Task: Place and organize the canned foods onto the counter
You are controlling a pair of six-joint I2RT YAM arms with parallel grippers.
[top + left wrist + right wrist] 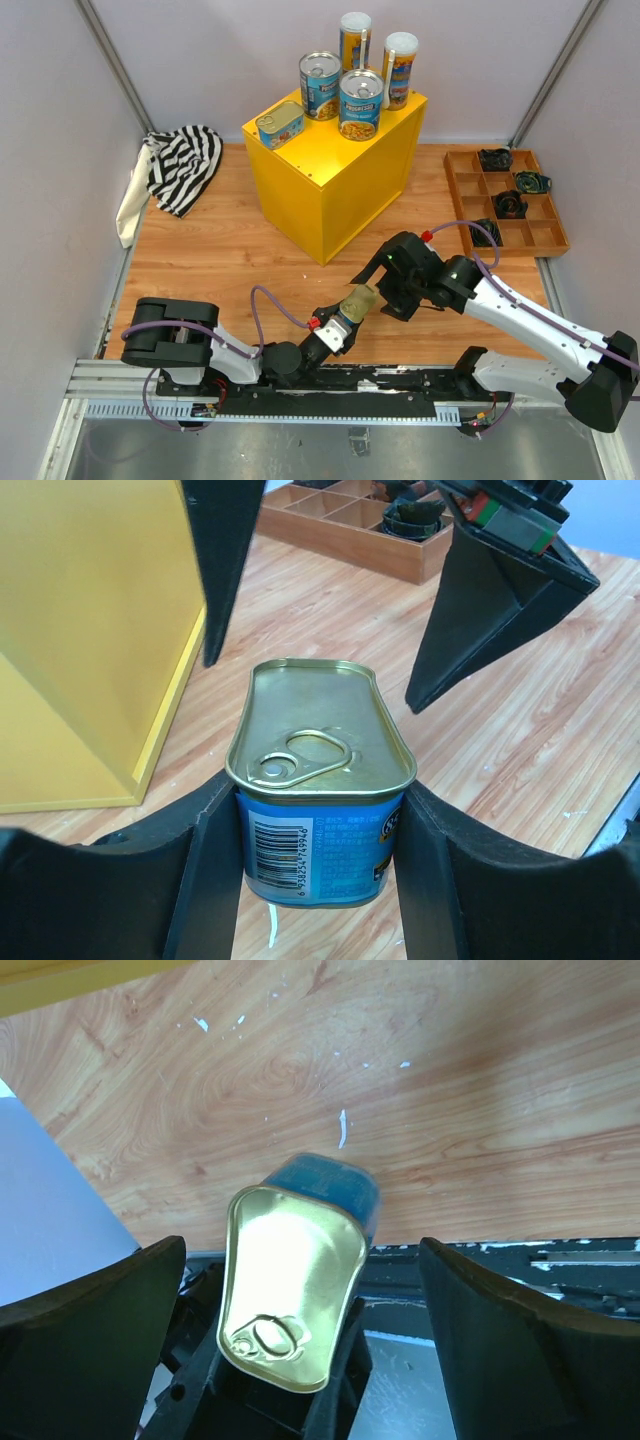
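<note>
1. Top view. The yellow counter (330, 190) stands on the wooden table (210, 250).
   - Five cans stand on its top. A flat golden tin (279, 124) is at the left corner, and two wide blue-labelled cans (320, 85) (360, 104) are in the middle.
   - Two tall slim cans (355, 40) (398, 70) are at the back.
   - A striped cloth (180, 165) lies to the left of the counter. A brown tray (505, 240) lies to its right.
2. Top view, in front of the counter. The left gripper (352, 305) is clamped on the second golden tin (361, 297). The right gripper (372, 288) sits just to the right of that tin, with its jaws spread.
3. Left wrist view.
   - The left fingers (205, 880) press both long sides of the second golden tin. It is upright, with the pull-ring lid up and the barcode facing the camera.
   - The counter's yellow wall fills the left of this view.
   - The right fingers (490, 610) hang above the tin, one on each side. They are spread wide and do not touch it.
4. Right wrist view.
   - The right gripper's two dark pads are far apart and grip nothing. The tin's golden lid is between them and clear of both.
   - The left gripper's black jaws hug the tin from below.
   - A strip of the counter's yellow edge shows at the top left.
</note>
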